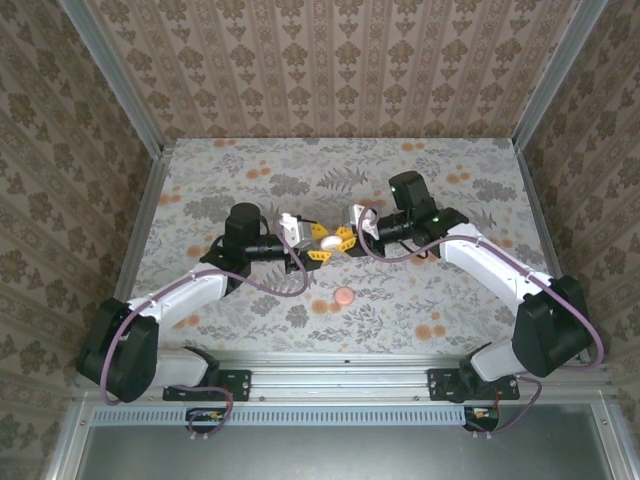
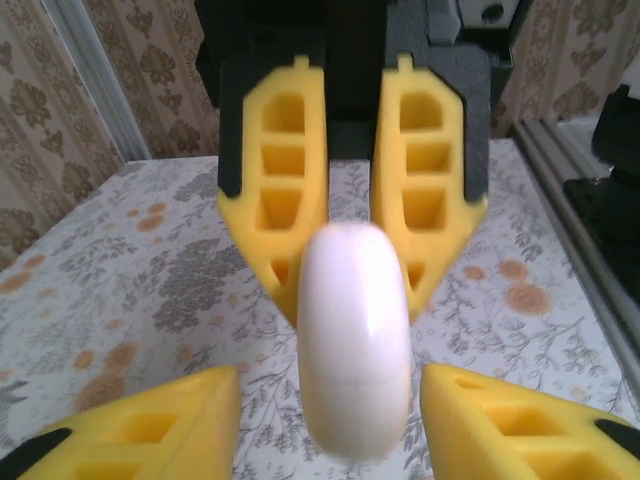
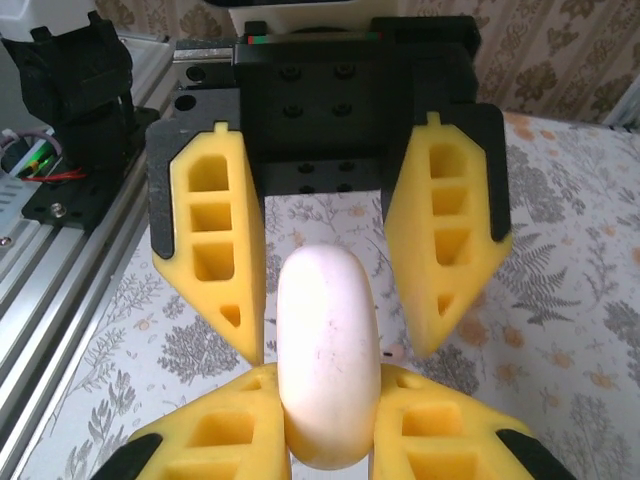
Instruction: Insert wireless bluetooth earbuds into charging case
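Note:
A smooth whitish oval charging case hangs in mid-air between my two grippers, which face each other tip to tip over the table's middle. My right gripper (image 3: 325, 372) is shut on it, both yellow fingers pressed against the sides of the case (image 3: 328, 360). My left gripper (image 2: 330, 378) stands open around the same case (image 2: 355, 340), with a gap showing on each side. A small round salmon-pink puck lies on the table nearer the arm bases, below the grippers. A sliver of it (image 3: 397, 352) peeks out behind the case.
The floral tablecloth (image 1: 250, 180) carries flat orange flower prints. Patterned walls close in the back and both sides. A metal rail (image 1: 340, 362) runs along the near edge by the arm bases.

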